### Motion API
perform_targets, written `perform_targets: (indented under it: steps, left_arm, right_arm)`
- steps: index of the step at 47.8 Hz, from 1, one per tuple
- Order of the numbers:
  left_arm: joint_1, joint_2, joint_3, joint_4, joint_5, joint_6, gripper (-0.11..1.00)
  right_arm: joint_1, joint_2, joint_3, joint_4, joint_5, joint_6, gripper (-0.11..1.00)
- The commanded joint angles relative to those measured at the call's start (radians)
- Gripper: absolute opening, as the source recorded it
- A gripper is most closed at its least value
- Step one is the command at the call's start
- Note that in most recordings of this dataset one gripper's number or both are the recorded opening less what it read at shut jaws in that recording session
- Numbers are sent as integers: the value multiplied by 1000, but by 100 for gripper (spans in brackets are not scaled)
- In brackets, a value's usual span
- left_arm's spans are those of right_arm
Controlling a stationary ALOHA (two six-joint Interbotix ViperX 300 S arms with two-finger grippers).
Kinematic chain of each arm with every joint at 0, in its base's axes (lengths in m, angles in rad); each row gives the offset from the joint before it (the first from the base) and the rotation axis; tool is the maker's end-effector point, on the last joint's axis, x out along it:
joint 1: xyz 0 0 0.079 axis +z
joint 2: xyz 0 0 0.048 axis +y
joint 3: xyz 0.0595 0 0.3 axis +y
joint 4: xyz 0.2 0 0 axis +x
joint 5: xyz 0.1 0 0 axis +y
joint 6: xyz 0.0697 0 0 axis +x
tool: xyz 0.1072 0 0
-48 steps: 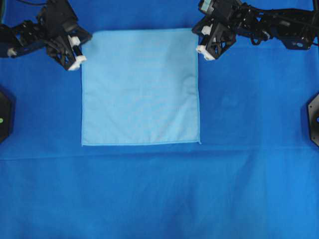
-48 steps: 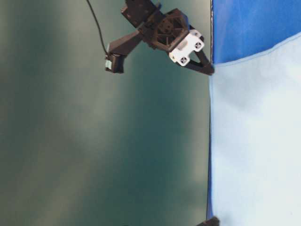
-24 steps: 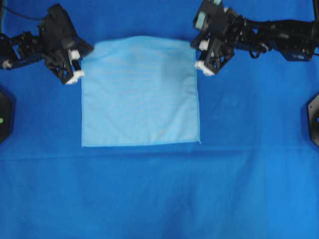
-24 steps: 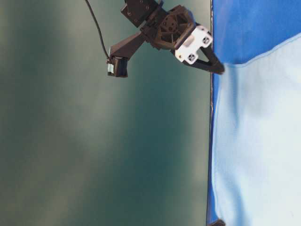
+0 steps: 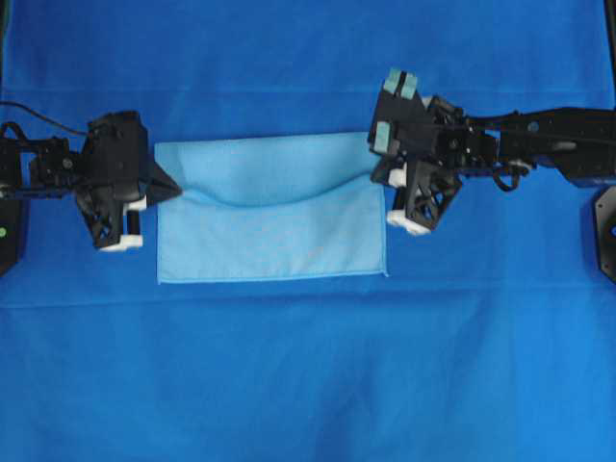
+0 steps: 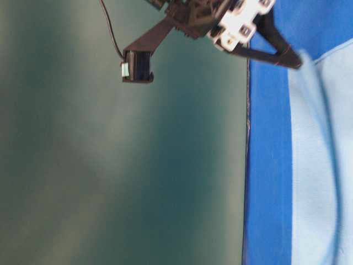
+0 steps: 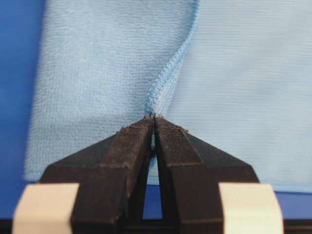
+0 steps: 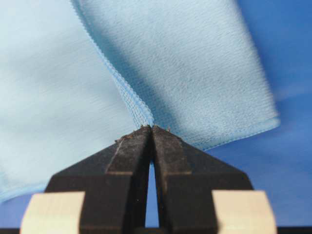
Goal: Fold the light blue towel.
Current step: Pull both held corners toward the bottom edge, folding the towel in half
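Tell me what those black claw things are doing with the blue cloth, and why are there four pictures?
Those are two robot arms. Each ends in a pinching hand: the left gripper and the right gripper. Four cameras took these pictures at once. One looks down from above, one looks from the table's side and appears turned sideways, and one rides on each wrist, which is why the black fingers look so big there. On the dark blue table covering lies the light blue towel. Each gripper is pinched shut on one far corner of it. The lifted edge hangs over the flat part and sags in the middle, so it looks as if they are folding the towel in half.
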Motion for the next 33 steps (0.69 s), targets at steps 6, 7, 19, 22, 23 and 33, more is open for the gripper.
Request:
perform_targets:
  steps: [6, 7, 19, 22, 23, 33]
  left_arm:
    - [-140, -14, -26, -2, 0, -74, 2]
    - [-153, -14, -28, -2, 2, -81, 2]
    - [-267, -11, -28, -2, 3, -186, 2]
    - [-278, -11, -28, -2, 5, -196, 2]
    - [-281, -9, -28, -2, 6, -199, 2]
    - [-284, -9, -29, -2, 6, -202, 2]
  right_arm:
    - [100, -26, 2, 3, 8, 67, 1]
    - [112, -26, 2, 3, 8, 74, 1]
    - [206, -26, 5, 3, 6, 133, 1]
    - [210, -26, 6, 3, 8, 144, 1]
    - [212, -26, 6, 3, 6, 149, 1]
    - [212, -26, 6, 3, 2, 167, 1]
